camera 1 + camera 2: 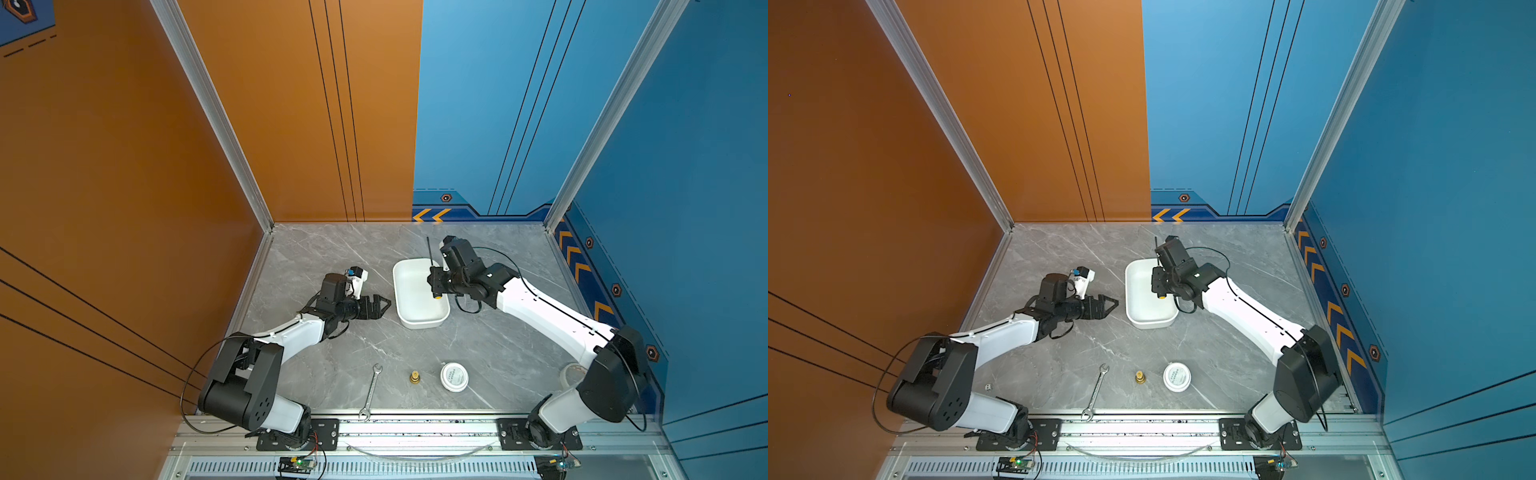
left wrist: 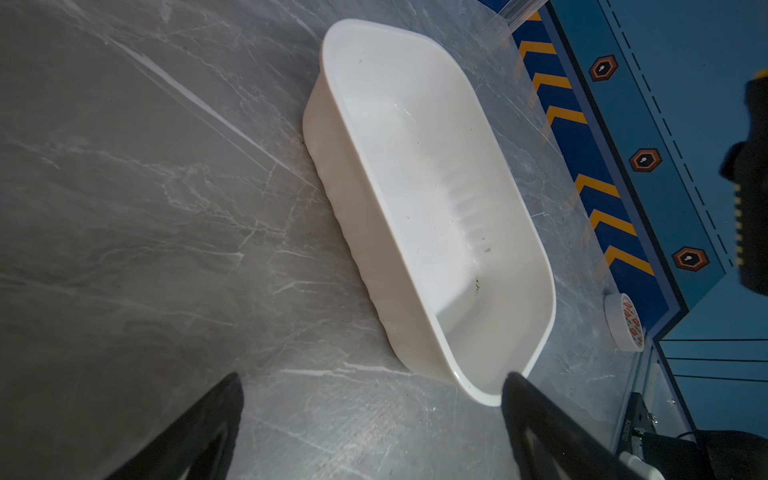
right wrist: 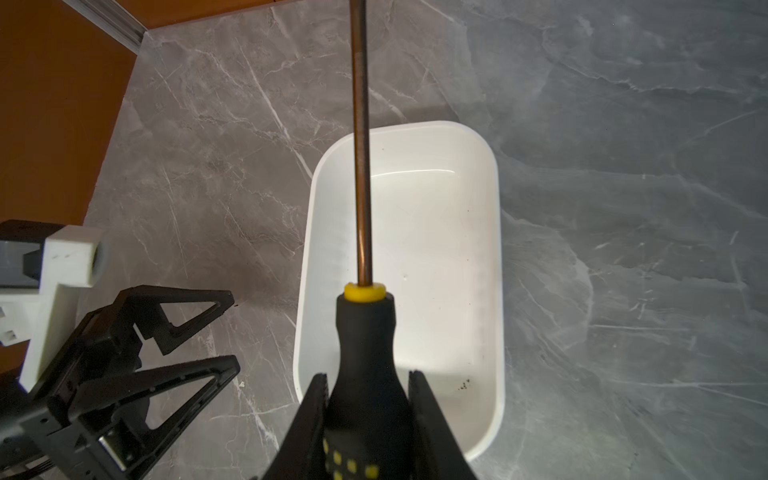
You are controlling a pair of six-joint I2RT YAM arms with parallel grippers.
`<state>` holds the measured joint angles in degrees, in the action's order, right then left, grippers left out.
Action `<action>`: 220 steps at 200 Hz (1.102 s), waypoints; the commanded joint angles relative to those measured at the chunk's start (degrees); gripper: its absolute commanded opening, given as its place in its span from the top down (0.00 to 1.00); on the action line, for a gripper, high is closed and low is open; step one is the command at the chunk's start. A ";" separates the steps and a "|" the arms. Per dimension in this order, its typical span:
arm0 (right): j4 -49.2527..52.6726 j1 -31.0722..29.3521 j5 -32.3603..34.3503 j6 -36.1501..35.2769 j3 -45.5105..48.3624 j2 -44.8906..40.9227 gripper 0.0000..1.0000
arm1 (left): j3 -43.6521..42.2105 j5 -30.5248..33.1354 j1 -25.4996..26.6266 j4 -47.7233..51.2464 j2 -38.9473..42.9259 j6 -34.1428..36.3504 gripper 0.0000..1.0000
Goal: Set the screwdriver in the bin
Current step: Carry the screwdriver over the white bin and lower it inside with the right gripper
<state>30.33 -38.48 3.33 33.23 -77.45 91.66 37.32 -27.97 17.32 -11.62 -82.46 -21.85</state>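
In a top view the right gripper [image 1: 436, 283] holds the screwdriver [image 1: 430, 251] over the bin [image 1: 419, 325], shaft pointing past the far rim. The left gripper [image 1: 384, 305] sits just beside the bin, spread wide and empty. The left wrist view shows the bin bare inside. In the right wrist view the jaws clamp the black handle. The carry looks nearly done. The next move, I judge, calls for lowering, aligning lengthwise, then letting go.

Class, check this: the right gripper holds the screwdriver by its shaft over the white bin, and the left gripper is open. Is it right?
No. The right wrist view shows the right gripper holding the screwdriver by its black handle, not its shaft, over the white bin; the left gripper is open.
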 commanded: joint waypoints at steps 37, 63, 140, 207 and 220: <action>3.60 -4.66 8.21 6.51 -6.28 12.24 1.00 | -1.05 6.50 -0.53 6.94 5.10 5.07 0.02; 3.60 -5.25 9.11 7.40 -7.31 15.79 1.00 | -1.78 6.97 -1.19 7.75 5.86 5.94 0.02; 3.51 -4.54 9.92 8.35 -8.98 23.00 1.00 | -2.25 6.51 -2.11 7.57 6.34 6.29 0.02; 3.51 -3.29 9.51 8.20 -9.71 26.80 1.00 | -2.26 6.43 -2.43 7.40 5.86 6.29 0.02; 3.51 -3.26 9.28 8.08 -9.79 26.82 0.97 | -2.25 6.48 -2.39 7.41 5.81 6.30 0.02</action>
<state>32.60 -42.13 10.90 40.60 -85.32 117.91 35.68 -22.06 15.35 -4.86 -77.06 -16.69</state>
